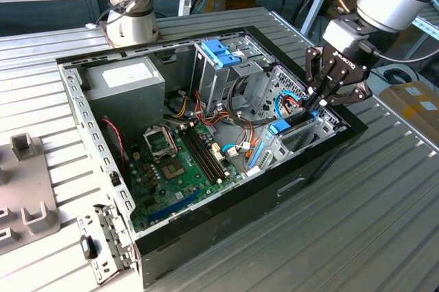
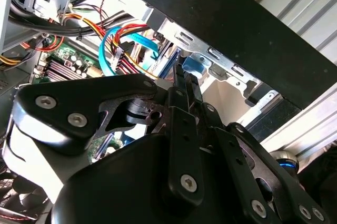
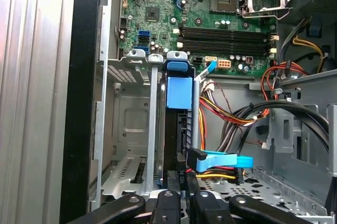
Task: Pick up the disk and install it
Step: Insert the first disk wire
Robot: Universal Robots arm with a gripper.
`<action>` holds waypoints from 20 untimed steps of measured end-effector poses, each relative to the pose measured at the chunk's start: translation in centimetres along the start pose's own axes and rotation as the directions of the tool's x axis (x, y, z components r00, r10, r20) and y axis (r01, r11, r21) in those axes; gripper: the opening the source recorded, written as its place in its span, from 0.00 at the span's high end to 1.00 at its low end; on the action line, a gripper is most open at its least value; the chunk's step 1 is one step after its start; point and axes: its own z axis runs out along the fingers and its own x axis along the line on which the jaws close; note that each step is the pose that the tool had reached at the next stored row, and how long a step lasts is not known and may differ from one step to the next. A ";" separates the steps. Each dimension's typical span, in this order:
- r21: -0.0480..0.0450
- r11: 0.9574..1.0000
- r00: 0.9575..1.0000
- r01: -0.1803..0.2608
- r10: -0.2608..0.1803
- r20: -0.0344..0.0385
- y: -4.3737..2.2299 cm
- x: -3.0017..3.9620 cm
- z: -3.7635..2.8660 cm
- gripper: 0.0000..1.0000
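Note:
The disk (image 1: 285, 126) stands on edge in a slot of the metal drive bay (image 1: 312, 134), at the side of the open computer case on the exterior view's right. Its blue carrier frame (image 3: 179, 92) and dark edge show in the first wrist view. My gripper (image 1: 314, 103) hangs right over the disk's upper end. In the first wrist view its fingers stand apart, with the disk's dark edge between them, at gripper (image 3: 184, 192) and gripper (image 2: 184, 74). Whether the tips press on the disk I cannot tell. A bit of the blue frame (image 2: 197, 66) lies just beyond the tips.
Blue data cables (image 3: 221, 161) and bundled power wires (image 3: 231, 113) run close beside the bay. The case also holds the motherboard (image 1: 185, 162), a grey power-supply box (image 1: 127, 79) and a tall cage with a blue handle (image 1: 219, 52). The black case wall (image 1: 309, 168) borders the bay. Another arm's base (image 1: 134, 25) stands behind.

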 end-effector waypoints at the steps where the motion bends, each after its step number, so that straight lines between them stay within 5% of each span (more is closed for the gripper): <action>1: 0.000 1.000 1.000 0.000 0.000 0.000 0.01 0.00 0.05 0.84; 20: 0.000 1.000 1.000 -0.004 0.004 0.000 0.16 -0.33 0.39 0.84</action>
